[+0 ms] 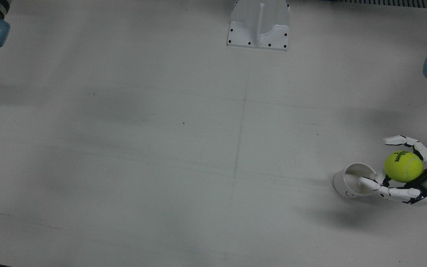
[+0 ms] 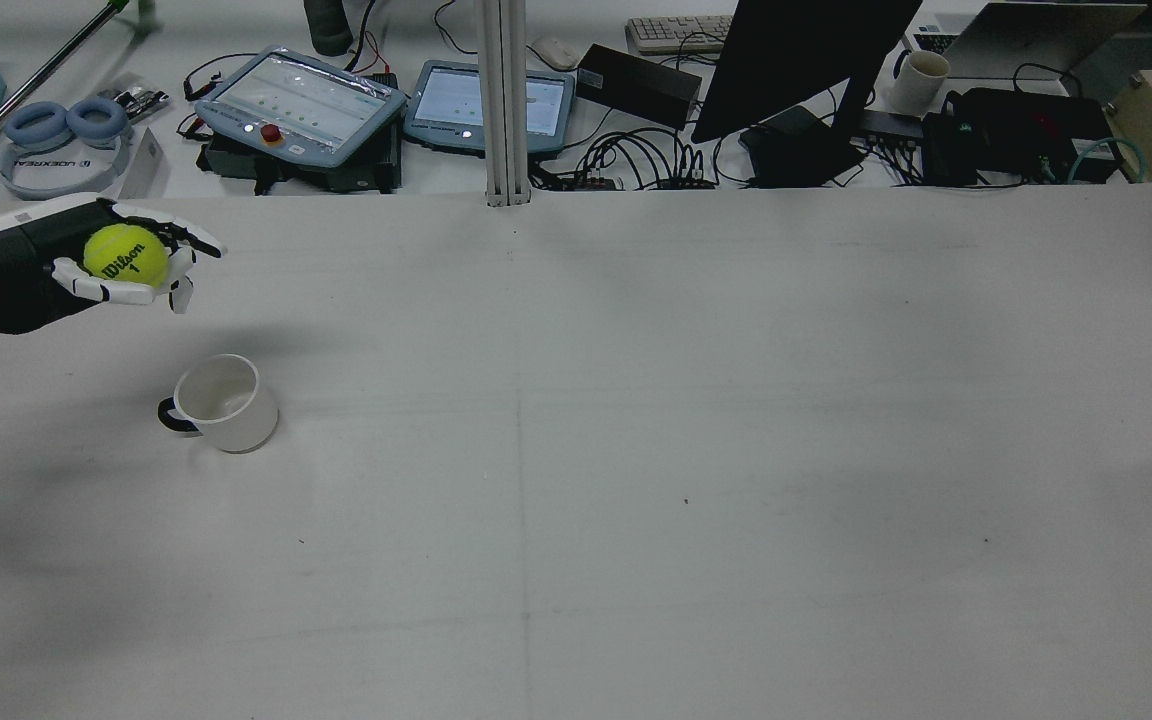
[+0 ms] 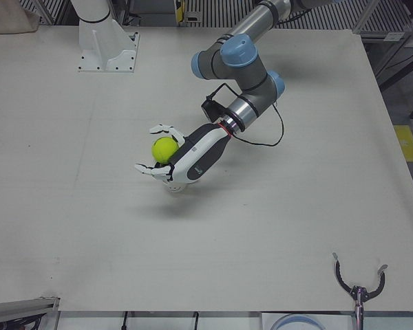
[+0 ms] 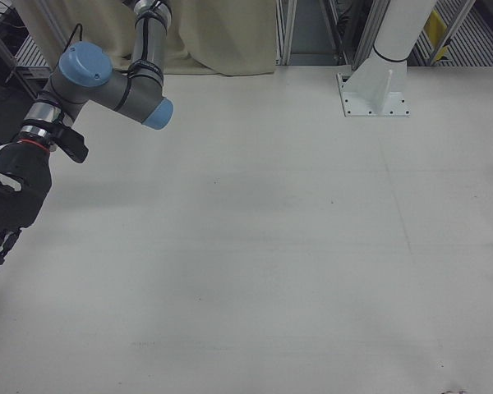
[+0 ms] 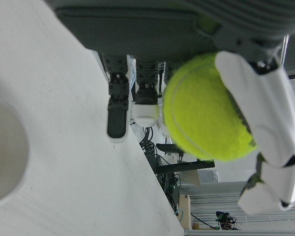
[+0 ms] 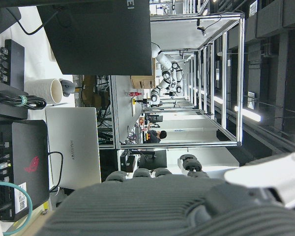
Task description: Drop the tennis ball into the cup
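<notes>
The left hand [image 2: 86, 265] is up off the tabletop [image 2: 636, 450] with its fingers [image 1: 378, 184] wrapped around the tennis ball [image 2: 125, 254], and the white cup [image 2: 221, 400] stands upright below it, mouth open. From the rear the ball looks to hang off to one side of the cup rather than over it; from the front, nearly straight down, the ball [image 1: 403, 166] sits just beside the rim [image 1: 358, 174], with one finger reaching over the opening. So my worry is simple: let go now and the ball probably clips the rim or misses, then bounces away across the bare tabletop. A lively ball dropped from that height could also hop back out or knock the light cup over. The right hand [image 4: 4, 217] idles well apart at the far side with its fingers extended, holding nothing.
</notes>
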